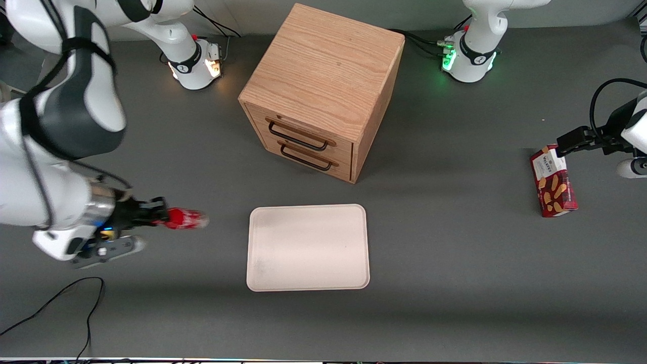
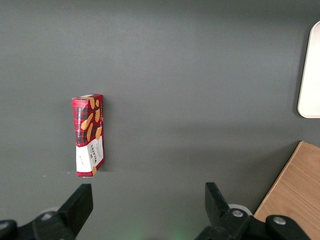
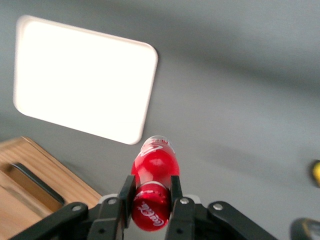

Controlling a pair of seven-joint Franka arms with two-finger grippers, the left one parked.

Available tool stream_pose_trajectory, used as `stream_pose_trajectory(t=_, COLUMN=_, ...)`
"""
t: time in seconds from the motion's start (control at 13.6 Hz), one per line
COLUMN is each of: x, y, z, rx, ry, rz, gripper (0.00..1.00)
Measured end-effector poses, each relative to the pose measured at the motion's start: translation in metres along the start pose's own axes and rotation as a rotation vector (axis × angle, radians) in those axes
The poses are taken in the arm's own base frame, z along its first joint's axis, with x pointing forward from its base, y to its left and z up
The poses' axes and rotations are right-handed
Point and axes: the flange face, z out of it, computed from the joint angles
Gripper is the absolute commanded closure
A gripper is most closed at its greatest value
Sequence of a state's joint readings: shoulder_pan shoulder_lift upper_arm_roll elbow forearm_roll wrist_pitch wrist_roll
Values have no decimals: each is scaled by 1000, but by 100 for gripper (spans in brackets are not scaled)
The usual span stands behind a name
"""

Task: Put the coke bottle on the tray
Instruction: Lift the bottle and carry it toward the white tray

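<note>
The right arm's black two-finger gripper (image 1: 160, 217) is hovering toward the working arm's end of the grey table (image 1: 455, 263), its fingers (image 3: 126, 192) clamped on the small red coke bottle with white script lettering (image 1: 184, 218). The bottle is hanging roughly upright in the grasp, with its free end pointing down, short of the large flat cream-white rectangular tray with rounded corners and a shallow rim (image 1: 308, 247). In the right wrist view the same bottle (image 3: 152, 186) is sitting squeezed between the two dark fingers, and the tray (image 3: 80, 80) is showing bright and bare, its corner right beside the bottle's tip. The bottle is not yet over the tray; a strip of bare table is lying between them in the front view.

A light wooden two-drawer cabinet with dark wire handles (image 1: 323, 91) is standing farther from the front camera than the tray, its drawer fronts facing the tray. A red biscuit box printed with golden biscuit shapes (image 1: 553, 182) is lying toward the parked arm's end of the table. A small yellow lump (image 3: 316, 172) is just peeking into the right wrist view.
</note>
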State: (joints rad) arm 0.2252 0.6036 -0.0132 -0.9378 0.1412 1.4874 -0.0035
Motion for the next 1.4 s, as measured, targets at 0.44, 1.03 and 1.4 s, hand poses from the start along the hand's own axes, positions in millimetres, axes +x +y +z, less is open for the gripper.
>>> stream_pose_trajectory(t=0.44, x=39, y=-34, z=59, rx=28, ry=90, rz=10, gripper=100)
stream_pose_trajectory(t=1.03, x=74, y=-69, z=158, rx=-60, ry=162, rz=-30, gripper=100)
stream_pose_trajectory(t=1.4, x=79, y=-69, z=192, rx=-68, ry=202, rz=-44, gripper=100)
